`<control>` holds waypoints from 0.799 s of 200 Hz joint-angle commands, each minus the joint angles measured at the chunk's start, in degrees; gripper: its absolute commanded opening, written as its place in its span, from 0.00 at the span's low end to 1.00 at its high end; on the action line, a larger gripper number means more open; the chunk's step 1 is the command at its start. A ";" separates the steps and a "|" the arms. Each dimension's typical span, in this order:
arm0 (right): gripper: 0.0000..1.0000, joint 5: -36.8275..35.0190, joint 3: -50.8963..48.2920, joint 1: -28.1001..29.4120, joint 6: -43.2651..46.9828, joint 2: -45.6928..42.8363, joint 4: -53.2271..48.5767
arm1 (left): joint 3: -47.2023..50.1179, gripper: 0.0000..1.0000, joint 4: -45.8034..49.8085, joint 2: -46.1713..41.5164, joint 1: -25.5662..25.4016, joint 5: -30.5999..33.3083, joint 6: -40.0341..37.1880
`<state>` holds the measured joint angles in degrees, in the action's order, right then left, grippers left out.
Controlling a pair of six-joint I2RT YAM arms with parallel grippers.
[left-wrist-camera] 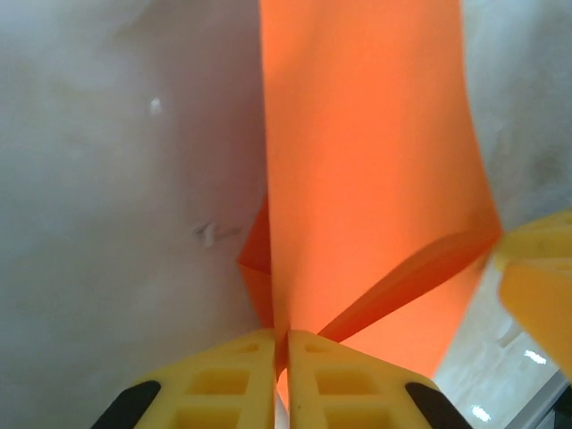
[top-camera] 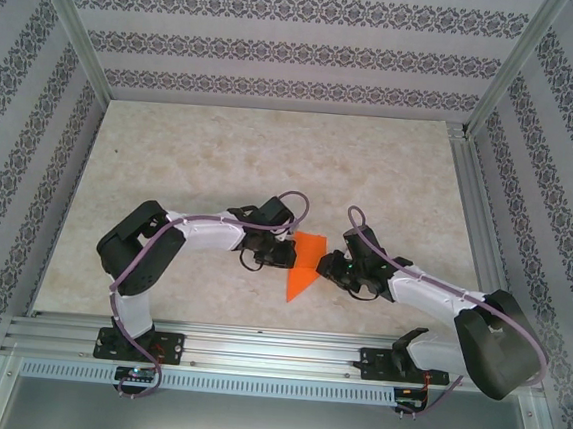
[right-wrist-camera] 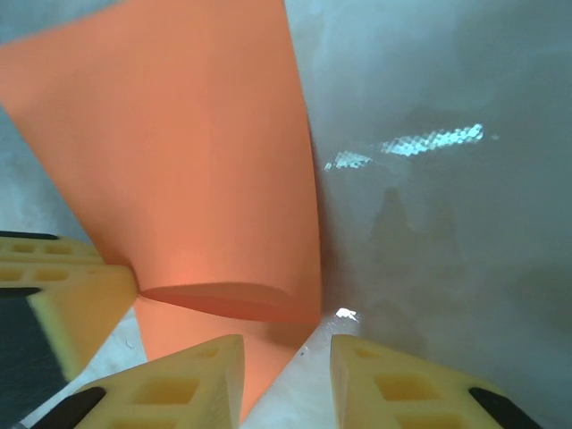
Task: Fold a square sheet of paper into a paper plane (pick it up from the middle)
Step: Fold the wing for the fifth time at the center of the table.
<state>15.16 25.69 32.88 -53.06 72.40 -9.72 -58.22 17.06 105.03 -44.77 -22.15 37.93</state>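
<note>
The orange sheet of paper (top-camera: 304,261) is folded into a narrow shape whose point faces the near edge, and it lies between the two grippers. My left gripper (top-camera: 281,256) is at its left edge. In the left wrist view the yellow fingers (left-wrist-camera: 250,366) are pressed together on a raised fold of the paper (left-wrist-camera: 366,161). My right gripper (top-camera: 329,270) is at the paper's right edge. Its jaws (right-wrist-camera: 286,349) stand apart, one finger (right-wrist-camera: 188,375) over the paper (right-wrist-camera: 179,152) and the other over bare table, with nothing clamped between them.
The pale marbled table (top-camera: 272,153) stretches away behind the paper. An aluminium rail (top-camera: 275,349) carrying both arm bases runs along the near edge. Metal posts and patterned walls (top-camera: 281,48) close in the sides and back.
</note>
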 commanded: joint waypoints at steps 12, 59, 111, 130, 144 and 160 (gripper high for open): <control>0.34 0.92 -0.77 -0.01 -1.24 0.01 3.55 | 5.78 0.12 -12.73 -2.42 3.89 -5.77 7.06; 0.35 2.69 -0.78 0.08 -2.39 2.48 7.75 | 10.05 0.13 -19.10 -3.54 5.93 -7.90 11.34; 0.31 2.59 0.48 -0.76 -3.66 5.84 13.35 | 11.43 0.14 -18.88 -4.47 5.97 -7.21 11.48; 0.24 2.43 1.87 -1.33 -2.18 6.63 11.65 | 10.82 0.16 -17.40 -5.17 5.93 -6.98 10.53; 0.17 2.07 2.81 -1.33 -1.03 6.87 10.19 | 9.82 0.18 -15.83 -5.34 5.91 -6.94 9.51; 0.14 2.08 3.59 -1.42 0.06 7.01 8.81 | 9.23 0.20 -14.81 -5.69 5.93 -6.52 9.06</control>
<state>17.50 26.87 31.92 -55.22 78.89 0.05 -47.31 0.69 101.25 -39.70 -29.52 48.51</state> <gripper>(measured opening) 0.154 0.184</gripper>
